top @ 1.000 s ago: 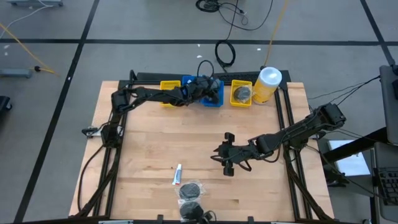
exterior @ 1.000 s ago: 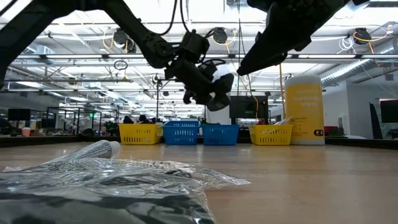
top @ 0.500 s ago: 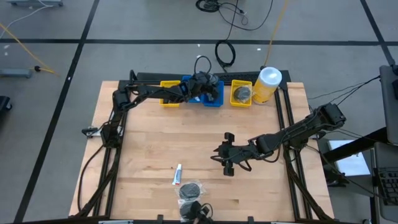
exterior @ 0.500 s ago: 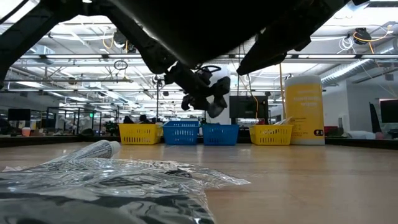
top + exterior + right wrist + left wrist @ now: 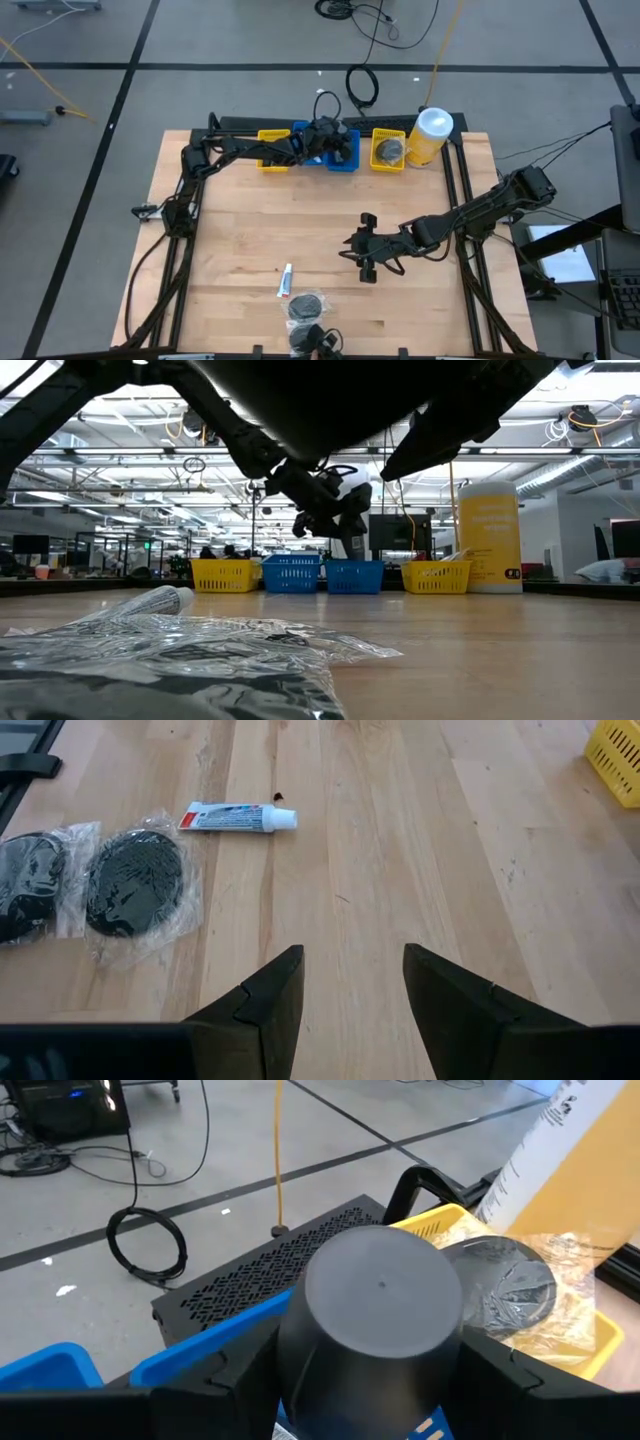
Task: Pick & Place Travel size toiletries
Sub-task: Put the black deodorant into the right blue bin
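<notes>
Dark fingers of the left gripper (image 5: 372, 1380) are closed on a small dark bottle (image 5: 378, 1315), seen base-first in the left wrist view. In the high view this gripper (image 5: 325, 133) hangs at 12 o'clock on the table, above the blue bins (image 5: 341, 160). A yellow bin (image 5: 575, 1335) just beyond holds a dark mesh puff in clear wrap (image 5: 505, 1285).

Right gripper (image 5: 345, 985): fingers spread apart, holding nothing, with bare wood (image 5: 400, 850) between them. In the high view it (image 5: 360, 247) sits slightly right of table centre, pointing toward 9 o'clock.

Remaining toiletries lie near 6 o'clock: a thin white printed tube (image 5: 285, 281), and next to it, toward the table edge, two wrapped mesh puffs (image 5: 306, 304).

The yellow canister (image 5: 429, 136) stands at about 1 o'clock, beside the yellow bin.
</notes>
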You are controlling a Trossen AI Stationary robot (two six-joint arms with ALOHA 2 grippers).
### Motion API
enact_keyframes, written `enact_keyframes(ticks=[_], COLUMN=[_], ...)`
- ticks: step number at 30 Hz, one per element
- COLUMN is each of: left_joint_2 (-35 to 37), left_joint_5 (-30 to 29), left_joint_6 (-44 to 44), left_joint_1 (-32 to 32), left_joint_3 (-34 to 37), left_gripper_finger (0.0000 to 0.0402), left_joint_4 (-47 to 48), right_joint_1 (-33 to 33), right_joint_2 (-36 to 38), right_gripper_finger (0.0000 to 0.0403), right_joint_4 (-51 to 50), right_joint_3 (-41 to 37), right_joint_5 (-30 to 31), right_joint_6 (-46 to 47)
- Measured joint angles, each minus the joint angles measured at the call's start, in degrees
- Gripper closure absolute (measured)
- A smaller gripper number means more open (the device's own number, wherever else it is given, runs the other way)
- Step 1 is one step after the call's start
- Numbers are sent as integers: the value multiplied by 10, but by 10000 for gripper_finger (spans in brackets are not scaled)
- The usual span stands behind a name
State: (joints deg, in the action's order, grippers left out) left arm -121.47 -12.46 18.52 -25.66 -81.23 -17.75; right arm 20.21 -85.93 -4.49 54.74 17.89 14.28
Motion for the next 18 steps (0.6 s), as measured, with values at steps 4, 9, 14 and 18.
enact_keyframes(ticks=[4, 9, 14, 18], left_joint_2=[0, 0, 0, 0], left_joint_5=[-5, -4, 9, 5], left_joint_6=[4, 10, 15, 10], left_joint_1=[1, 1, -2, -2], left_joint_3=[0, 0, 0, 0], left_gripper_finger=[179, 178, 178, 178], left_joint_4=[1, 1, 4, 5], right_joint_1=[0, 0, 0, 0], right_joint_2=[0, 0, 0, 0], right_gripper_finger=[239, 239, 239, 239], right_joint_4=[0, 0, 0, 0], right_joint_3=[0, 0, 0, 0], right_joint_5=[0, 0, 0, 0], right_joint_6=[0, 0, 0, 0])
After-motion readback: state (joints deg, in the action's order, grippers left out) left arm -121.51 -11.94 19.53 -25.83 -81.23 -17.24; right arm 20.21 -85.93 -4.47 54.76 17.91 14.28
